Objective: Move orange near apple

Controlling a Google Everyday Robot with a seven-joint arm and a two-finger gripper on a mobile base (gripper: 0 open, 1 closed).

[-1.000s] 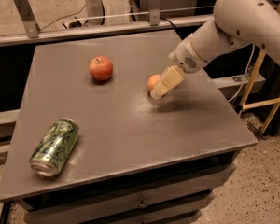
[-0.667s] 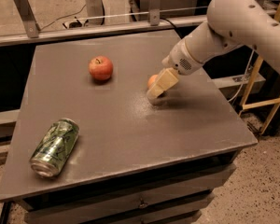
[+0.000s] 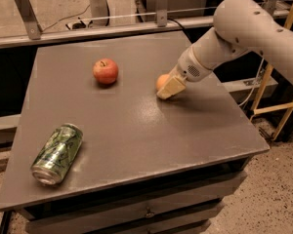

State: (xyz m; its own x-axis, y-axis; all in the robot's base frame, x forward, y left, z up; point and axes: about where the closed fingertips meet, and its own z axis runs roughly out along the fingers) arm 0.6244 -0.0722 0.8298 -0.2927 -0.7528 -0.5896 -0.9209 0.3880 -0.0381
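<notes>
The orange (image 3: 161, 81) rests on the grey table (image 3: 136, 130), right of the middle. My gripper (image 3: 169, 88) reaches down from the right and sits right against the orange's right front side, hiding part of it. The red apple (image 3: 105, 71), with yellowish patches and a short dark stem, stands on the table to the left of the orange, roughly a hand's width away. Nothing lies between the two fruits.
A green can (image 3: 57, 153) lies on its side near the table's front left corner. My white arm (image 3: 244, 33) spans the table's right rear. A metal rail (image 3: 112, 28) runs behind the table. The table's right edge (image 3: 244, 121) is close to the gripper.
My gripper and arm have shifted slightly left and closed in on the orange. The orange has stayed in about the same place. The apple and the can have not moved.
</notes>
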